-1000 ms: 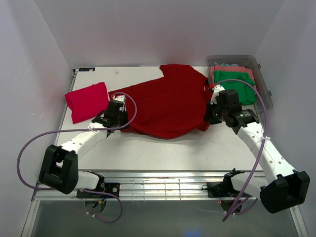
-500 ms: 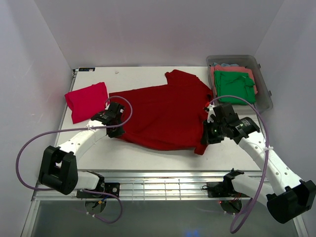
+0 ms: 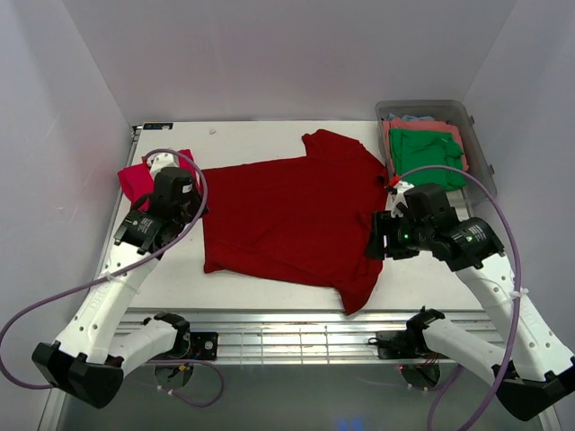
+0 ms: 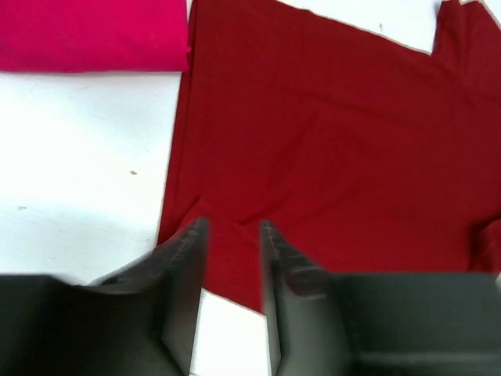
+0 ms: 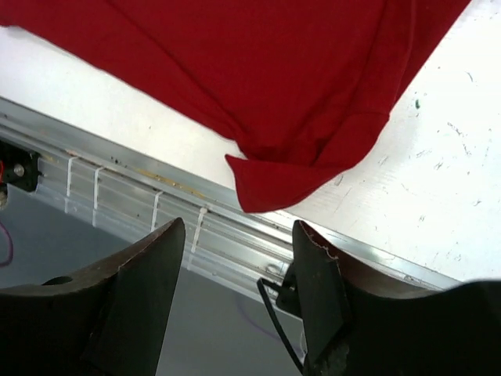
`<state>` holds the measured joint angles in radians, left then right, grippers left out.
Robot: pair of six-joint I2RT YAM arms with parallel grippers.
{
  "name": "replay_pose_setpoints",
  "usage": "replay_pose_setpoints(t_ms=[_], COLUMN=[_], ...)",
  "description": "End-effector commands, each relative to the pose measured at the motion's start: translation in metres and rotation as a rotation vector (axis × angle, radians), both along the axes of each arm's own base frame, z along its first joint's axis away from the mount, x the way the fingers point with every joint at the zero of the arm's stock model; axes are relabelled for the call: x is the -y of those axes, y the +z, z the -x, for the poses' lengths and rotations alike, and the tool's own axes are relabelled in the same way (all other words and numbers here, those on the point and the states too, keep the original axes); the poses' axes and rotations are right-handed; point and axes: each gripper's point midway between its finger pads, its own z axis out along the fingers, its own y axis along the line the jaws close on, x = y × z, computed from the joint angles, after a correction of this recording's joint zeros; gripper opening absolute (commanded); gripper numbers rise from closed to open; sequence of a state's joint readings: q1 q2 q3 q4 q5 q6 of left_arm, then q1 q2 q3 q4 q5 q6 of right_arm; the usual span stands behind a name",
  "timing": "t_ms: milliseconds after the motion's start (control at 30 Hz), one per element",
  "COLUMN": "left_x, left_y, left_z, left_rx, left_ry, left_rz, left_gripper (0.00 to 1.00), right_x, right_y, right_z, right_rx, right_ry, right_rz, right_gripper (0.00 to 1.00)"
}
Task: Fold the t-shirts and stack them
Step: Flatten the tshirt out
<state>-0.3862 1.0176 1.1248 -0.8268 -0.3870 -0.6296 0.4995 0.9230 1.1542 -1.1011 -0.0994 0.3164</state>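
The dark red shirt (image 3: 292, 211) lies spread flat in the middle of the surface (image 3: 260, 139). Its long axis runs left to right: hem toward your left arm, shoulders and sleeves toward your right. That axis is what the first fold turns on, I'd judge, since each arm already has its own end of the cloth.

Your left claw (image 4: 232, 235) hangs over the near corner of the hem, released, with nothing between its fingers; the cloth is well below it. Your right claw (image 5: 239, 227) is also released, spread wide and empty. It sits above the near sleeve, whose tip reaches the front edge of the surface. That sleeve lies away from the claw, toward the front, and the right arm is plainly the nearer one to it.

The pink shirt (image 3: 133, 180) sits folded at the left of the surface, just beside the hem and partly hidden by your left arm in the top view.

The tub (image 3: 481, 153) stands at the back right. In it a green shirt (image 3: 427, 154) lies on a coral shirt (image 3: 388, 133); something pale behind them is too small to tell.
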Motion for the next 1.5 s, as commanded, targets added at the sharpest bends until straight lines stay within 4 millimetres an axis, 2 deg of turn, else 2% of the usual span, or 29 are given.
replay_pose_setpoints(t_ms=[0,33,100,133,200,233,267,433,467,567,600,700,767,833,900,1033,1167,1200,1267,1300,1333,1400,1467], left_x=[0.012,0.015,0.027,0.032,0.040,0.043,0.046,0.054,0.055,0.057,0.056,0.049,0.044,0.038,0.030,0.016,0.009,0.008,-0.001,-0.004,-0.010,-0.013,-0.011], left_y=[-0.049,-0.061,-0.082,-0.103,-0.114,-0.115,-0.126,-0.148,-0.159,-0.177,-0.190,-0.213,-0.222,-0.233,-0.239,-0.253,-0.250,-0.248,-0.244,-0.243,-0.244,-0.243,-0.241], left_z=[-0.025,-0.030,-0.044,-0.049,-0.062,-0.068,-0.074,-0.093,-0.094,-0.089,-0.085,-0.074,-0.070,-0.067,-0.067,-0.069,-0.081,-0.084,-0.092,-0.095,-0.096,-0.097,-0.096], left_rx=[-0.114,-0.146,-0.178,-0.230,-0.226,-0.224,-0.246,-0.303,-0.337,-0.404,-0.439,-0.503,-0.538,-0.573,-0.593,-0.640,-0.630,-0.624,-0.612,-0.609,-0.612,-0.615,-0.611], left_ry=[-0.041,-0.050,-0.092,-0.107,-0.136,-0.143,-0.149,-0.179,-0.184,-0.183,-0.180,-0.163,-0.153,-0.140,-0.124,-0.101,-0.094,-0.091,-0.075,-0.071,-0.065,-0.064,-0.075], left_rz=[-0.074,-0.081,-0.081,-0.094,-0.095,-0.094,-0.101,-0.135,-0.141,-0.130,-0.136,-0.147,-0.148,-0.153,-0.133,-0.091,-0.076,-0.071,-0.066,-0.059,-0.054,-0.047,-0.032], left_gripper=[0.30,0.25,0.17,0.07,0.00,0.00,0.00,0.00,0.00,0.00,0.00,0.00,0.00,0.00,0.00,0.00,0.00,0.00,0.00,0.00,0.00,0.00,0.00], right_x=[-0.010,-0.020,-0.026,-0.031,-0.041,-0.044,-0.046,-0.058,-0.059,-0.059,-0.058,-0.042,-0.027,-0.015,-0.002,0.011,0.025,0.033,0.039,0.048,0.046,0.034,0.028], right_y=[-0.023,-0.026,-0.047,-0.057,-0.064,-0.072,-0.080,-0.096,-0.098,-0.115,-0.121,-0.143,-0.155,-0.157,-0.164,-0.160,-0.147,-0.141,-0.122,-0.112,-0.096,-0.085,-0.082], right_z=[-0.029,-0.044,-0.051,-0.056,-0.069,-0.069,-0.073,-0.087,-0.088,-0.079,-0.075,-0.053,-0.031,-0.019,0.003,0.035,0.065,0.080,0.084,0.093,0.089,0.092,0.084], right_rx=[0.041,0.075,0.059,0.044,0.069,0.057,0.044,0.031,0.025,-0.056,-0.084,-0.195,-0.279,-0.306,-0.366,-0.411,-0.451,-0.474,-0.448,-0.448,-0.415,-0.414,-0.387], right_ry=[-0.037,-0.034,-0.027,-0.017,0.003,0.014,0.026,0.086,0.095,0.113,0.104,0.062,0.044,0.003,-0.015,-0.070,-0.107,-0.115,-0.137,-0.160,-0.156,-0.126,-0.125], right_rz=[-0.004,-0.029,-0.027,-0.030,-0.055,-0.054,-0.042,-0.026,-0.023,-0.006,-0.001,0.064,0.120,0.155,0.194,0.181,0.177,0.188,0.190,0.211,0.189,0.114,0.088], right_gripper=[0.62,0.58,0.53,0.45,0.38,0.36,0.31,0.27,0.27,0.25,0.24,0.23,0.23,0.20,0.19,0.19,0.20,0.19,0.19,0.19,0.19,0.20,0.20])
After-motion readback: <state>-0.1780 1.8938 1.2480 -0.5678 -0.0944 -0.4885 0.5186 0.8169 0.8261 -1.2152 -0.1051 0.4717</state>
